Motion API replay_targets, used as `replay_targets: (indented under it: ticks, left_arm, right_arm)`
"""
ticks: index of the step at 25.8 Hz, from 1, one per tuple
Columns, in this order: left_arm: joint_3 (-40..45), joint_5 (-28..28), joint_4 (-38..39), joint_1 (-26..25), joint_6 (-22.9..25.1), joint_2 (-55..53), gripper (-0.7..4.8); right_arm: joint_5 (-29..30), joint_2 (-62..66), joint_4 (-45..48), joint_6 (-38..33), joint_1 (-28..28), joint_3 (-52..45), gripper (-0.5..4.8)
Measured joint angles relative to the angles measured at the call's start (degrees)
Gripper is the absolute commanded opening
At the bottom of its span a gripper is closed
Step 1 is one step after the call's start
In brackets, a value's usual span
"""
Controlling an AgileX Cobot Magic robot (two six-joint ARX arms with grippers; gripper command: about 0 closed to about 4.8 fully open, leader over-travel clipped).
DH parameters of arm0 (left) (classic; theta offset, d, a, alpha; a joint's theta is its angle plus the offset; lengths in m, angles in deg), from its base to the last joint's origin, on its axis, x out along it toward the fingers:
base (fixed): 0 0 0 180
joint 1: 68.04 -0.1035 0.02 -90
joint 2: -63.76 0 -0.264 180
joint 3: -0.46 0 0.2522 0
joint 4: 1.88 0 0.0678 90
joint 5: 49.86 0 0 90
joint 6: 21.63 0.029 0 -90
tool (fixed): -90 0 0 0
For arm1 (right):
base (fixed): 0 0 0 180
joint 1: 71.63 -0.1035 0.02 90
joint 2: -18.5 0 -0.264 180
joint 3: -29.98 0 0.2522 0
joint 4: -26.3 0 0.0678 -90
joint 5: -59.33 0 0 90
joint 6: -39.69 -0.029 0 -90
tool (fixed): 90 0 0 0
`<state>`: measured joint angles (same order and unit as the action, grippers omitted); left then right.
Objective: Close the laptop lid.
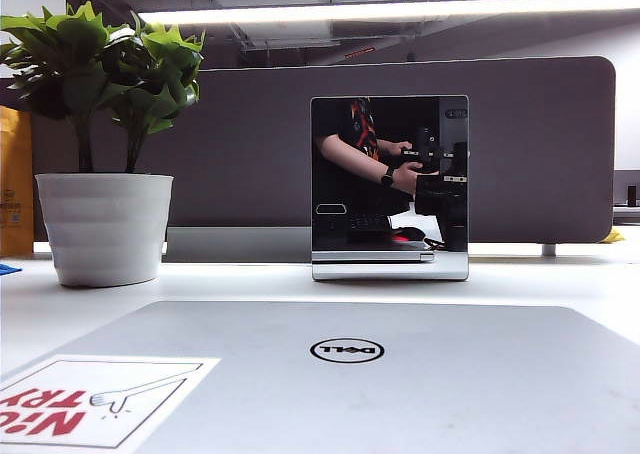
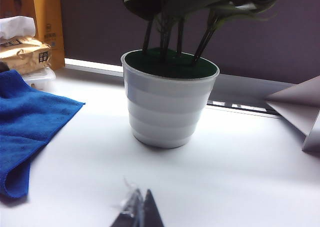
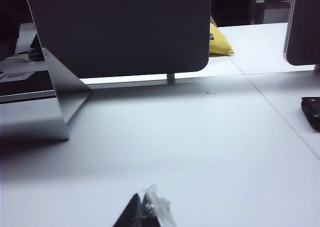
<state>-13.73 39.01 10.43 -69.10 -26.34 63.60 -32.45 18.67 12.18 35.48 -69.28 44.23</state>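
The laptop lid fills the front of the exterior view. It shows its matte silver outside with the oval Dell logo and a white sticker with red letters, and it lies low and nearly flat. Screen and keyboard are hidden. Neither arm appears directly in the exterior view. In the left wrist view my left gripper hangs shut and empty over bare table in front of the plant pot. In the right wrist view my right gripper is also shut and empty above bare table. The laptop is out of both wrist views.
A white pot with a green plant stands back left, with a blue cloth and tissue packs beside it. A small mirror-like panel on a silver base stands at centre back before a grey partition. A black object lies far right.
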Motion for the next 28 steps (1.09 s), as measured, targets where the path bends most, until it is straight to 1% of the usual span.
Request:
replay_targets:
  ticks: [9, 28]
  left_arm:
    - [0.0, 0.0, 0.0, 0.0, 0.0, 0.0, -0.05]
    - [0.0, 0.0, 0.0, 0.0, 0.0, 0.0, -0.05]
  right_arm:
    - [2.0, 0.0, 0.0, 0.9, -0.7, 0.0, -0.01]
    - [2.0, 0.0, -0.1, 1.1, -0.7, 0.0, -0.01]
